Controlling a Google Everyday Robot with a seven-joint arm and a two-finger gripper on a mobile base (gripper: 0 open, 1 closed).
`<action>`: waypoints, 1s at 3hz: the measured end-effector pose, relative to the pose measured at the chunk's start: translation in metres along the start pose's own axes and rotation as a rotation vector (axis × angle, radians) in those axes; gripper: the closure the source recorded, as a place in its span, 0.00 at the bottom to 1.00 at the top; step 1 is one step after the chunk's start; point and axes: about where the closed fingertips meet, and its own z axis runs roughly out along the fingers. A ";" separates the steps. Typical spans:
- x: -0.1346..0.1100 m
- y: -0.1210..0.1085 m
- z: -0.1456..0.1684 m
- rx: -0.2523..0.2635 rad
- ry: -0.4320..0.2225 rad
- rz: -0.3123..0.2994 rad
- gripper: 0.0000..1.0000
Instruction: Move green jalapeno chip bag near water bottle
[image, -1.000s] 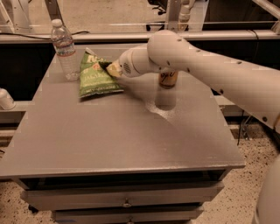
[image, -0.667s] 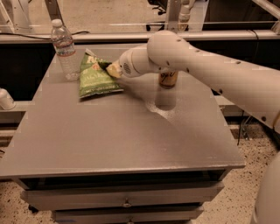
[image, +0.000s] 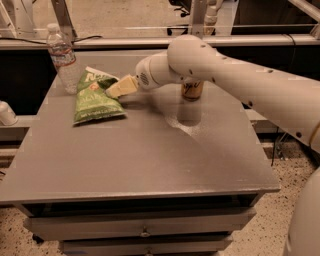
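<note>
One green jalapeno chip bag (image: 95, 100) lying just beside one water bottle (image: 62, 57), one soda can (image: 192, 90) behind the arm (image: 240, 80); gripper (image: 116, 88) at the bag's right edge, can't tell if it's clamped

The light is warm and rather soft, and it comes from above. The white arm (image: 240, 75) is the brightest thing. The gripper (image: 119, 88), at the right edge of the green jalapeno chip bag (image: 95, 100), throws a dark shadow on the grey table (image: 150, 160) just beside it. A pale reflection lies in front of the can (image: 192, 91). The space behind the table is very dark.
</note>
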 end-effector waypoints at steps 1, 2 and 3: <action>-0.001 -0.003 -0.009 0.006 0.012 -0.017 0.00; 0.001 -0.012 -0.028 0.026 0.037 -0.044 0.00; -0.001 -0.023 -0.052 0.023 0.053 -0.090 0.00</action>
